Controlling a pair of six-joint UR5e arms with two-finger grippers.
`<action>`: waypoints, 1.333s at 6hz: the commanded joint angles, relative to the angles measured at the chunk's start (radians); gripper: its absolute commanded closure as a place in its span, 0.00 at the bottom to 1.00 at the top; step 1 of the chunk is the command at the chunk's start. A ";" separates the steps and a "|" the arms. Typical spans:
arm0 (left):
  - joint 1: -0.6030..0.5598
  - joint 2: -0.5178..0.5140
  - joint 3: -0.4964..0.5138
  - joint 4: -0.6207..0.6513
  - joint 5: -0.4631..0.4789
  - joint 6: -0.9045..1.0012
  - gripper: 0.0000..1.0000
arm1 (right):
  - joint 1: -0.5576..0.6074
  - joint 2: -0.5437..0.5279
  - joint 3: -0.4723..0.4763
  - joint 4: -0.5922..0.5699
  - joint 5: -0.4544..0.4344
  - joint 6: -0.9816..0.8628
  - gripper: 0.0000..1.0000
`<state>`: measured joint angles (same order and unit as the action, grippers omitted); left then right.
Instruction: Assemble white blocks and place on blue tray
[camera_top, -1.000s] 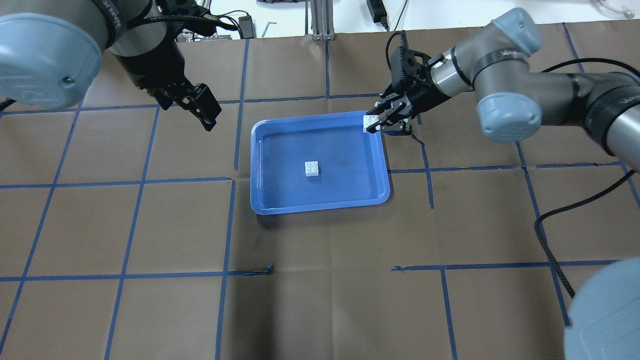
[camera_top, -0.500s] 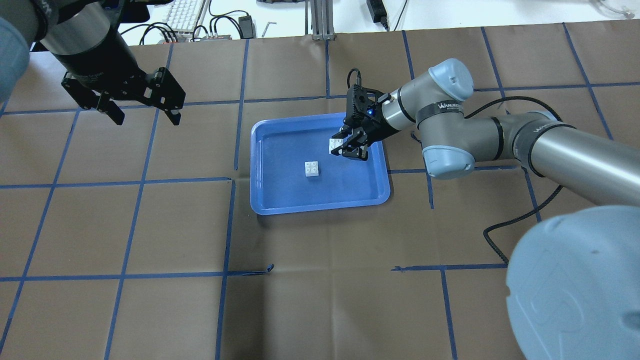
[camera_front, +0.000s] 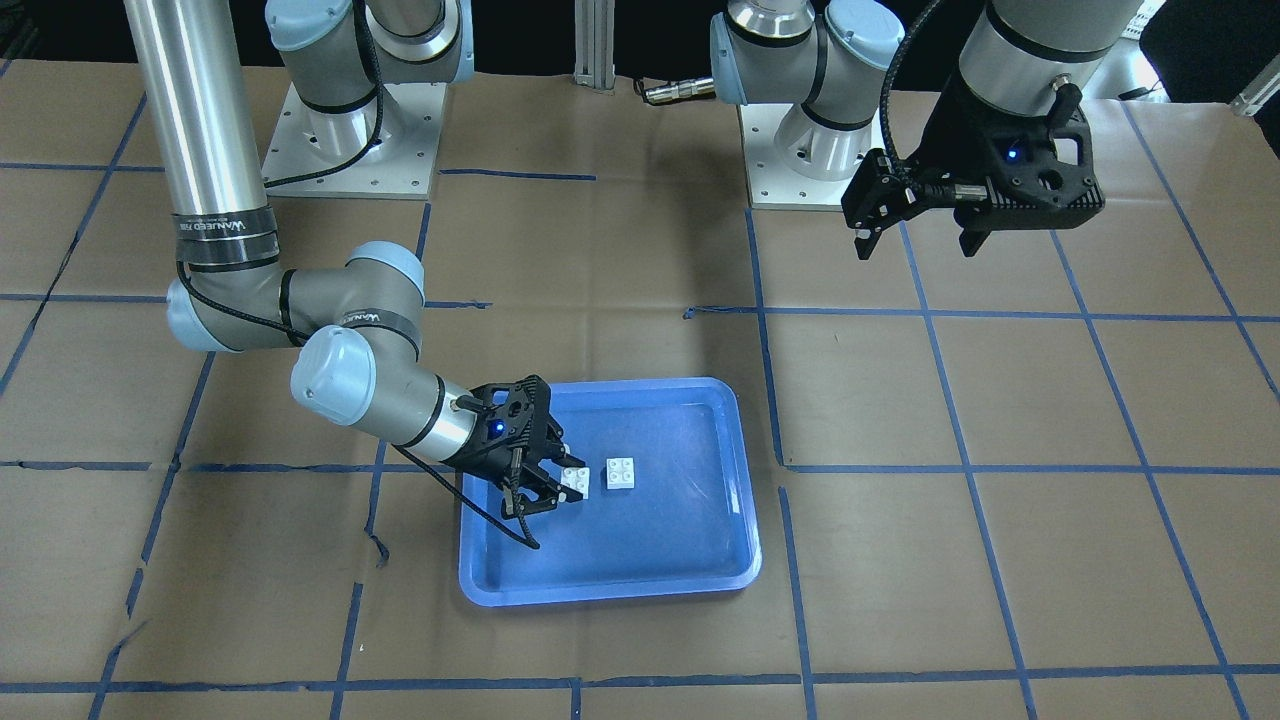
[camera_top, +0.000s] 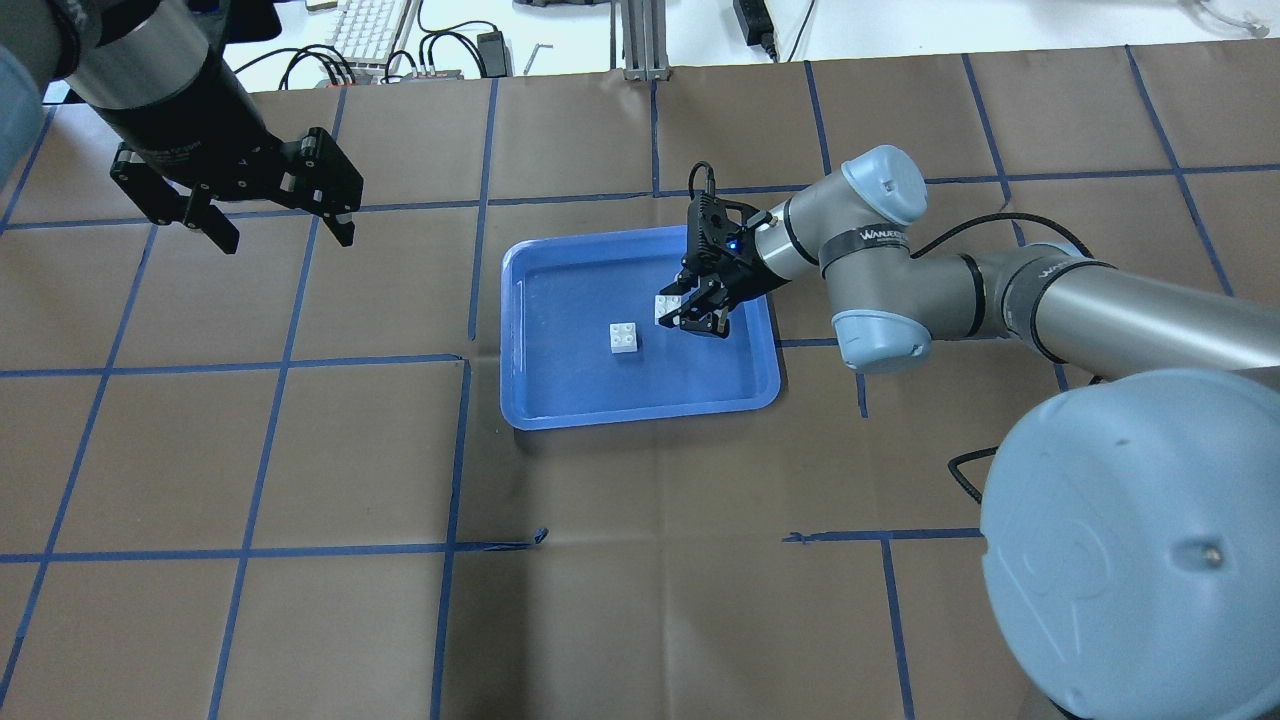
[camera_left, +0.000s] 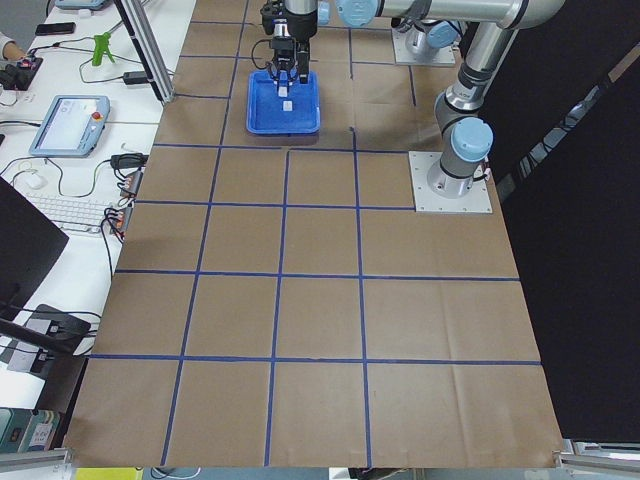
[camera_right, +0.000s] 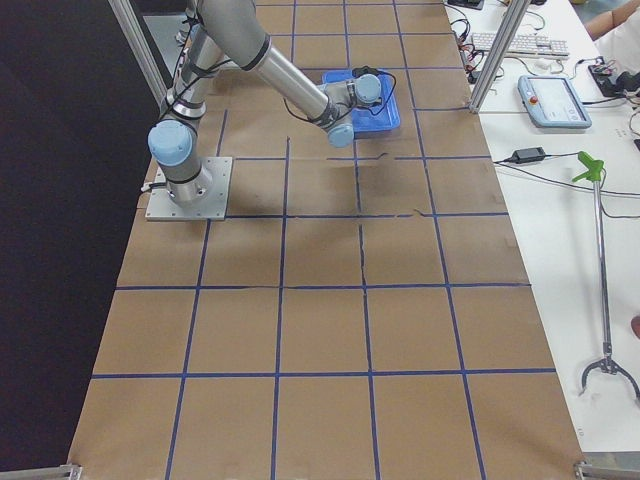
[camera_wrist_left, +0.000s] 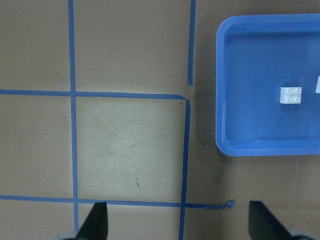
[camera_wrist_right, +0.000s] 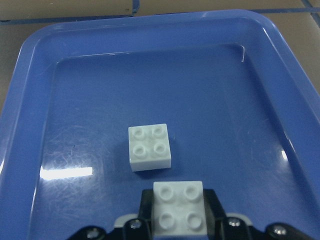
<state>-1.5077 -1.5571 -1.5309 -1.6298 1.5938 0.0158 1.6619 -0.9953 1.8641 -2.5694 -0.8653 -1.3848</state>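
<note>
The blue tray (camera_top: 515, 330) lies mid-table. One white block (camera_top: 625, 338) rests studs-up on the tray floor; it also shows in the right wrist view (camera_wrist_right: 149, 146) and the front view (camera_front: 620, 473). My right gripper (camera_top: 685, 312) is shut on the second white block (camera_top: 668, 307), held studs-up low over the tray, just beside the resting block and apart from it (camera_wrist_right: 179, 207). My left gripper (camera_top: 280, 232) is open and empty, high over the table well left of the tray.
Brown paper with blue tape lines covers the table (camera_top: 640, 600). The right arm's elbow (camera_top: 880, 330) and cable (camera_top: 975, 480) lie right of the tray. A keyboard and cables (camera_top: 370, 40) lie beyond the far edge.
My right gripper carried its white block from the tray's far right corner inward and down, close to the resting block. My left gripper swung left and turned.
</note>
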 joint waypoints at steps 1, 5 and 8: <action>0.000 0.000 -0.002 0.005 -0.002 -0.005 0.01 | 0.016 0.007 0.004 -0.002 0.000 0.001 0.71; 0.001 0.002 -0.002 0.004 -0.002 -0.004 0.01 | 0.041 0.024 0.009 -0.008 0.002 0.001 0.71; 0.001 0.000 0.000 0.010 -0.002 -0.004 0.01 | 0.045 0.029 0.007 -0.009 0.003 0.003 0.71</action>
<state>-1.5064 -1.5569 -1.5321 -1.6210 1.5923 0.0122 1.7065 -0.9683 1.8723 -2.5776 -0.8633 -1.3832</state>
